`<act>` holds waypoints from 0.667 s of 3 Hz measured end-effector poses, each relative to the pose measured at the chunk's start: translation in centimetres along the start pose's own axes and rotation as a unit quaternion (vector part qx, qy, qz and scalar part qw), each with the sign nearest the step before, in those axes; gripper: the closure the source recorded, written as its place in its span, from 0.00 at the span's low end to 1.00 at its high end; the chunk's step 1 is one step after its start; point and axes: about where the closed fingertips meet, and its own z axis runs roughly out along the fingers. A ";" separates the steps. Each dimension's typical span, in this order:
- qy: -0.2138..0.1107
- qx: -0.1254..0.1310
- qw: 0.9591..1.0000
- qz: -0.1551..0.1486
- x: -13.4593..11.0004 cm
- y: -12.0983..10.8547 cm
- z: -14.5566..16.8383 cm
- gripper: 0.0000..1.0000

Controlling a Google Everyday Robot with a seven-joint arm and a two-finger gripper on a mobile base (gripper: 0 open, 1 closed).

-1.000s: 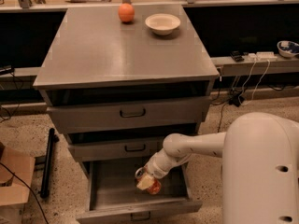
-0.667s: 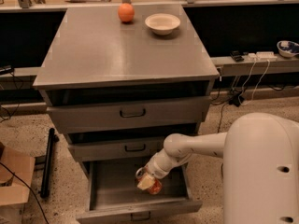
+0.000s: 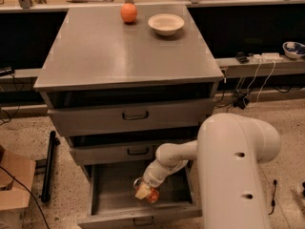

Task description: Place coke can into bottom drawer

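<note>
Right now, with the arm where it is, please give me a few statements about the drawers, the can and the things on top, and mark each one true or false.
1. The bottom drawer is open. True.
2. The can stands on the cabinet top. False: the gripper holds it inside the bottom drawer.
3. An orange and a bowl are on the cabinet top. True.
4. The orange lies in the bowl. False: it sits beside the bowl, apart from it.
5. The gripper is at the top drawer. False: it is down in the bottom drawer.
</note>
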 end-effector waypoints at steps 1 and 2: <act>-0.006 0.002 1.000 0.000 1.1 -1.7 2.9 1.00; -0.022 0.008 1.000 0.007 2.4 -3.4 4.9 1.00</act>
